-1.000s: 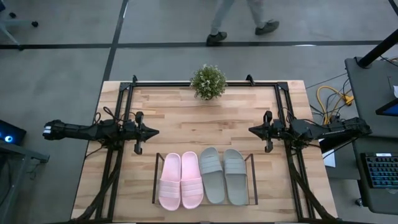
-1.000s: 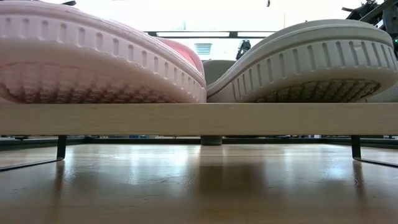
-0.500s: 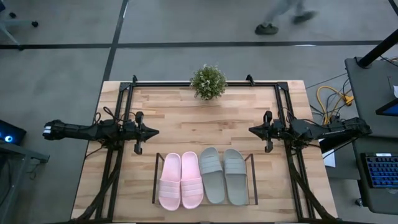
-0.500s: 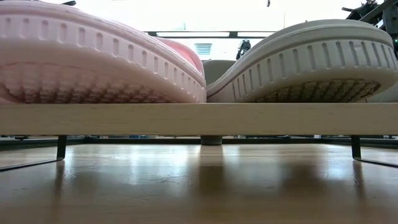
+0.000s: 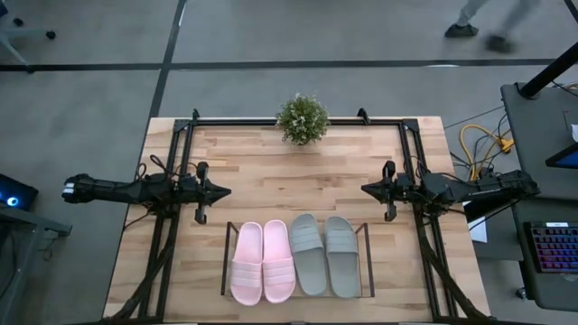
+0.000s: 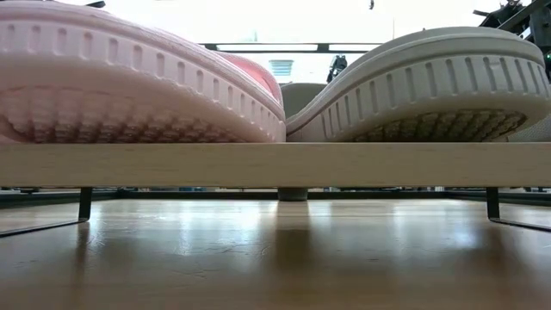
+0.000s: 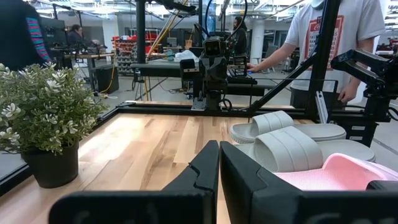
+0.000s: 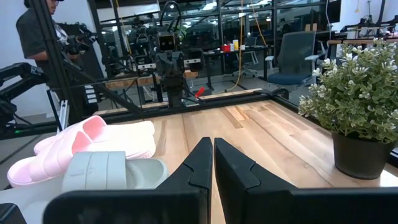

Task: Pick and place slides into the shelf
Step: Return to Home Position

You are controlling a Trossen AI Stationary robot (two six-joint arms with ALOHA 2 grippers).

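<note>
Four slides (image 5: pixel 278 264) are in the shelf (image 5: pixel 224 260), one row, side by side. The pink pair (image 5: pixel 247 264) takes the left half and the grey pair (image 5: pixel 341 257) the right half, all lying flat with straps up. In the low view a pink sole and a grey sole rest on the shelf's light wood base and meet at their edges near the middle. The shelf sits at the near edge of the tabletop (image 5: pixel 289 176), centred between the two arms. Both arms lie level at the tabletop's sides, pointing inward at each other across bare wood, beyond the shelf and not touching it. The left hand (image 5: pixel 226 191) has its fingers together and holds nothing. The right hand (image 5: pixel 365 189) is the same, fingers together and empty. Both wrist views confirm the dark fingers pressed together. A potted plant (image 5: pixel 302 118) stands at the far edge, centre, well apart from the slides. A person (image 7: pixel 348 37) in a white shirt stands behind the frame in the left wrist view.
</note>
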